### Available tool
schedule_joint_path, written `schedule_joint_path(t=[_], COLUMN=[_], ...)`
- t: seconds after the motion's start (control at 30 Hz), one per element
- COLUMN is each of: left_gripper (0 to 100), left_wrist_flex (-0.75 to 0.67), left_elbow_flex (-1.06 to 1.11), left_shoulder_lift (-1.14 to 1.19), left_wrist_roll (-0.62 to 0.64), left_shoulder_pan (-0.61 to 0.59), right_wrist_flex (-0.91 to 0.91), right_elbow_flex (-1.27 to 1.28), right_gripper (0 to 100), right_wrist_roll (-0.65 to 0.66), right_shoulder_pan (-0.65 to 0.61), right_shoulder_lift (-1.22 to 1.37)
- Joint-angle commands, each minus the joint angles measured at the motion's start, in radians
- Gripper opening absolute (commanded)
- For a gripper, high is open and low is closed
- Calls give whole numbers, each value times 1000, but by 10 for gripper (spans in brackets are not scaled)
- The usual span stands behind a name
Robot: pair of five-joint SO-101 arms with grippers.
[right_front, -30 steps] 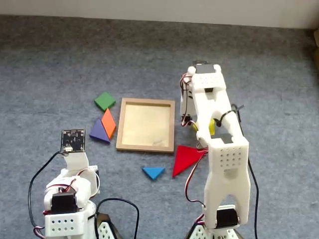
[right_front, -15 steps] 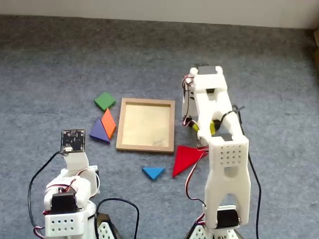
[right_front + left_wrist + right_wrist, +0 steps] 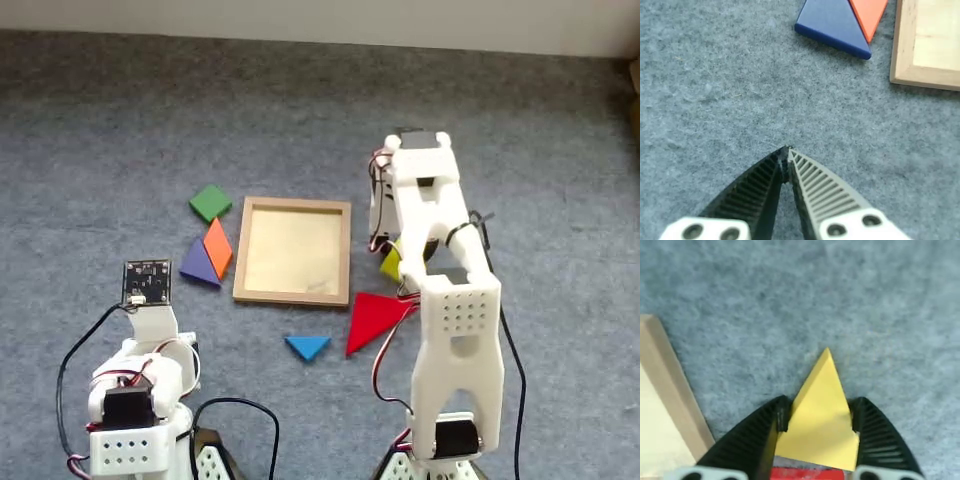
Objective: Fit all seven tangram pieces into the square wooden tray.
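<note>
The right tool grips the yellow triangle at 3 o'clock of the tray. Next, I think, it must carry it over the rim. The left tool is closed, empty.

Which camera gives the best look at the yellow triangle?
The right wrist view: the yellow triangle sits in the middle, clamped between the two fingers. The high view catches just a yellow corner beside the right arm, near the tray. The left wrist view faces the blue triangle and orange piece.
</note>
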Motion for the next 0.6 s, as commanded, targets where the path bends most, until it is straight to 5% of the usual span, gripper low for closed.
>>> schedule_joint_path(t=[0.0, 0.57], left_gripper=[7, 7], left_wrist_flex=[5, 5], left_elbow_flex=[21, 21], left_shoulder_lift=[-13, -13], left_wrist_roll=[-8, -8], left_shoulder_pan=[-8, -8], right_wrist_flex=[2, 153], right_elbow_flex=[-13, -8], right_gripper=[170, 228], right_wrist_roll=[9, 101], right_shoulder_pan=[5, -18], right_shoulder_lift=[-85, -372])
